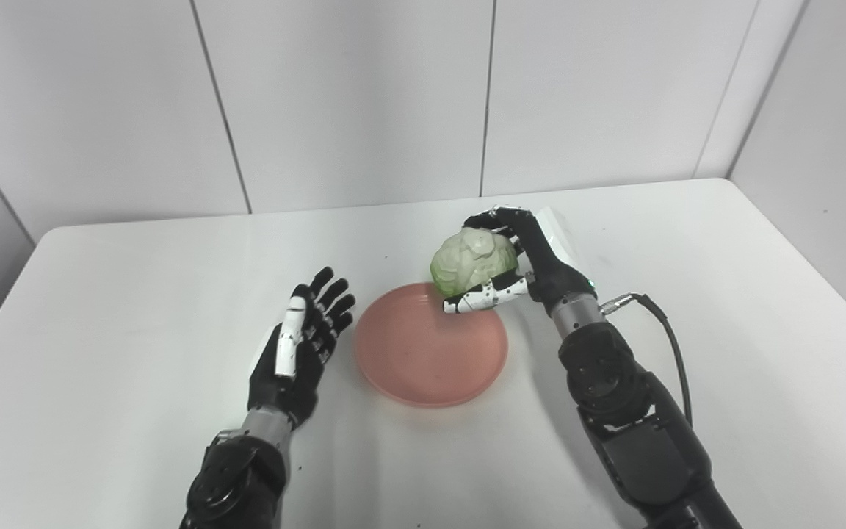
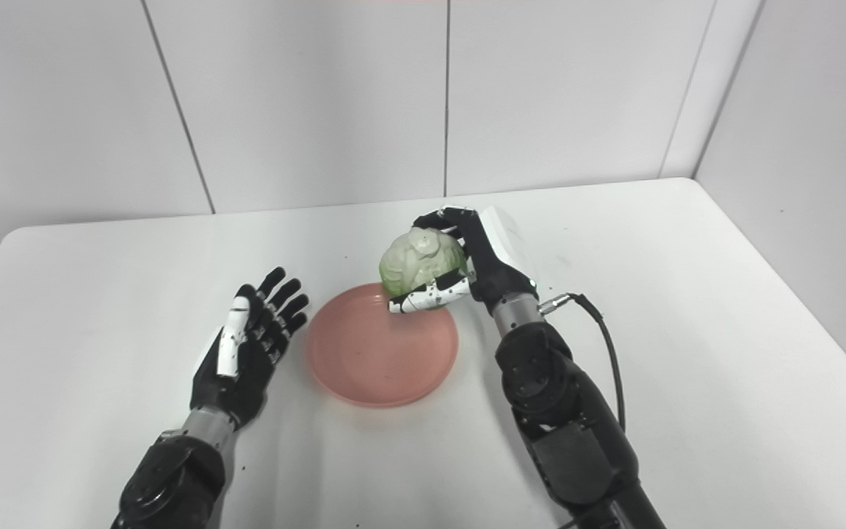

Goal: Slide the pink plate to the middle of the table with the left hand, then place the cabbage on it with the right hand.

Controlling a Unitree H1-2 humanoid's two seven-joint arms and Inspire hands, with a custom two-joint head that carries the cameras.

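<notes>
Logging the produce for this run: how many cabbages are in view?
1. The cabbage is held in the right hand, above the far right rim of the pink plate. The left hand is open beside the plate and holds nothing. None seems hidden.

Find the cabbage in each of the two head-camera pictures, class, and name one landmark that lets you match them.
Left eye view: cabbage right of centre, held in the right hand over the far right rim of the pink plate.
Right eye view: cabbage at about centre, same grasp.
Shared landmark: the pink plate.
</notes>
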